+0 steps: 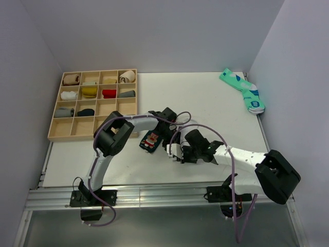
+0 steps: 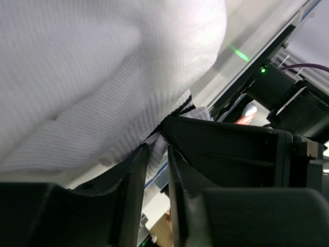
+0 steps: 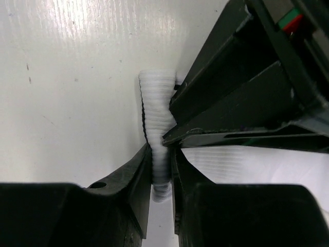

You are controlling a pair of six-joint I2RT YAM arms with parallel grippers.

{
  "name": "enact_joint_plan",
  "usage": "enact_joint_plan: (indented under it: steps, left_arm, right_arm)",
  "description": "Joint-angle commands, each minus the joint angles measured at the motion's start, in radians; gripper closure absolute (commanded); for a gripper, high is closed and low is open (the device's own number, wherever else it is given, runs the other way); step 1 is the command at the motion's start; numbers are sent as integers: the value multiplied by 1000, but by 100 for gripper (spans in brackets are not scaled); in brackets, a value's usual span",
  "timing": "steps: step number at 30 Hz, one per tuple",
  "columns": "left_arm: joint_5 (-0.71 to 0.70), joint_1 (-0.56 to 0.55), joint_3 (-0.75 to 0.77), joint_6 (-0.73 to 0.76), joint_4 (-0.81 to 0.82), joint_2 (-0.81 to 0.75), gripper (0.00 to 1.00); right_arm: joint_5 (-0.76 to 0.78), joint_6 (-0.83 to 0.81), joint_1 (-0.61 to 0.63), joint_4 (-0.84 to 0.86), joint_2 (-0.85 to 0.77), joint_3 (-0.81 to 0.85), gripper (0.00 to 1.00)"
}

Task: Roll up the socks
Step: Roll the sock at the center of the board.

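Clamped right gripper [image 3: 162,149] pinching the cuff of the white ribbed sock with black stripes [image 3: 154,98] at the middle of the white table [image 1: 205,103], left gripper [image 2: 157,146] narrowly parted at the same fabric, grip uncertain; dark green patterned sock [image 1: 150,141] lies unrolled alongside, rolling judged barely begun.

The dark green sock [image 1: 150,141] carries a red-and-white figure. The white sock [image 3: 157,103] is ribbed, with black stripes. At the tabletop's far right corner, the mint-green pair [image 1: 244,91] shows blue-and-white marks. The pale wooden tray [image 1: 72,136] holds a yellow roll [image 1: 89,92] and a red roll [image 1: 108,93].
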Motion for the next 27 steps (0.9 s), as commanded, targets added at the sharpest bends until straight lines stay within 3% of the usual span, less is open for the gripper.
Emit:
enact_joint_plan:
  steps: [1, 8, 13, 22, 27]
  left_arm:
    - [-93, 10, -82, -31, 86, -40, 68]
    - [-153, 37, -177, -152, 262, -147, 67]
    - [-233, 42, -286, -222, 385, -227, 67]
    - [-337, 27, -397, -282, 571, -313, 70]
    - [-406, 11, -456, -269, 661, -373, 69]
  right_arm:
    - [-12, 39, 3, -6, -39, -46, 84]
    - [-79, 60, -30, -55, -94, -66, 88]
    - [-214, 21, -141, -139, -102, -37, 89]
    - [-410, -133, -326, -380, 37, 109, 90]
    - [-498, -275, -420, -582, 210, 253, 91]
